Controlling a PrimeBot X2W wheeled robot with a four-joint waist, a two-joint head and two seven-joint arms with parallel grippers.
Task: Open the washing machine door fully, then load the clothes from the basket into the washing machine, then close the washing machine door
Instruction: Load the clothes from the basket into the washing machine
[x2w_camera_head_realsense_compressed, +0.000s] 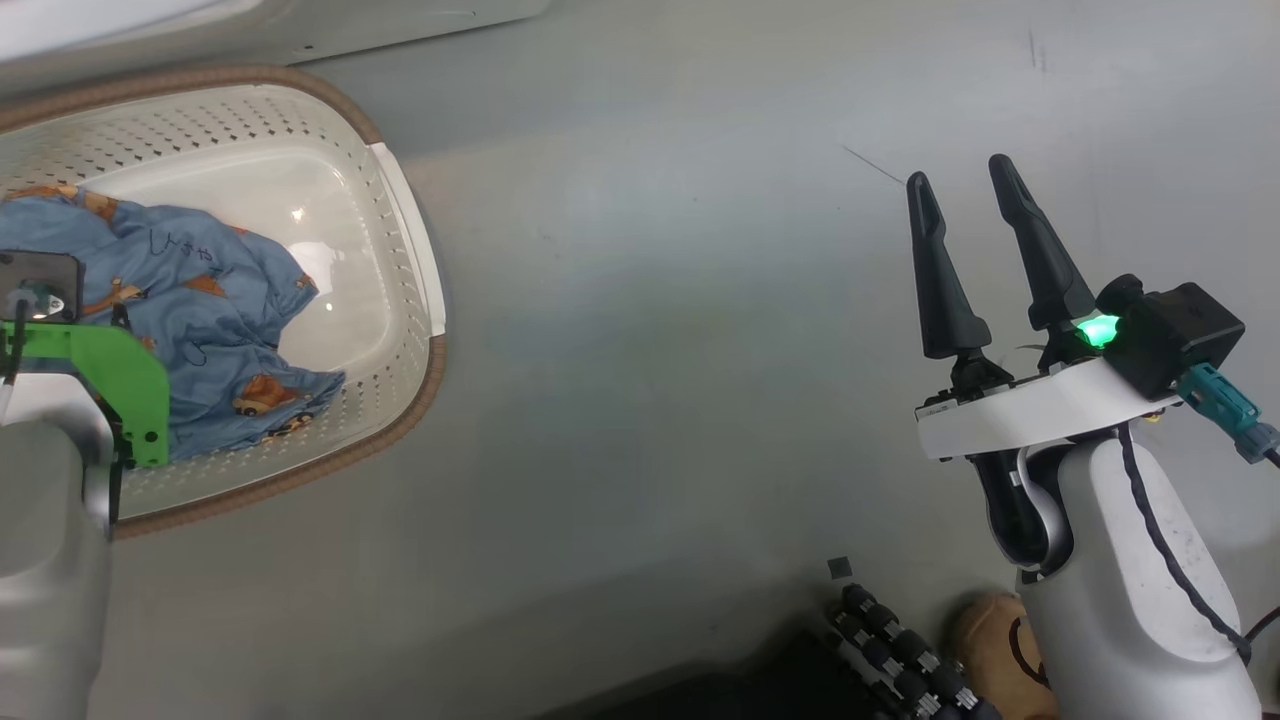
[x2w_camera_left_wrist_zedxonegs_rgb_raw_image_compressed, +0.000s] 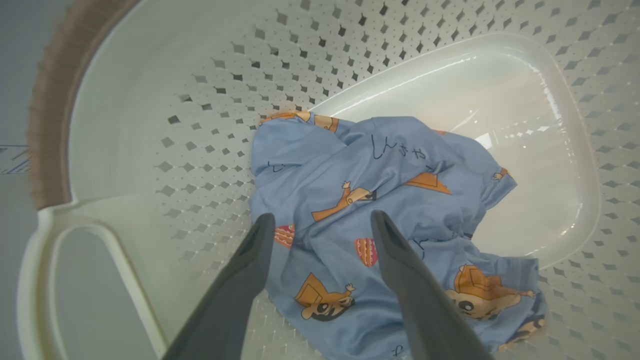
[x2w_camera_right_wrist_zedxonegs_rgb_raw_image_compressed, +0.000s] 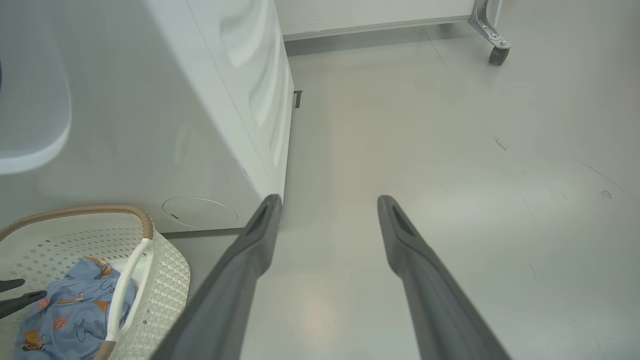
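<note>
Clothes (x2w_camera_left_wrist_zedxonegs_rgb_raw_image_compressed: 380, 165) in the basket (x2w_camera_left_wrist_zedxonegs_rgb_raw_image_compressed: 150, 125) are framed by the wide-open left gripper (x2w_camera_left_wrist_zedxonegs_rgb_raw_image_compressed: 321, 216), seemingly for a grab, the right gripper (x2w_camera_head_realsense_compressed: 959, 172) held wide, empty.

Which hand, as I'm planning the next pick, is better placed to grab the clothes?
Left. The left hand hangs open right over the clothes in the basket; the right hand is open over the floor, well apart from the basket.

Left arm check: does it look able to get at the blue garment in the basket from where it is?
Probably yes. The left hand hangs open over the basket, aimed straight at the blue garment, with nothing between it and the cloth.
</note>
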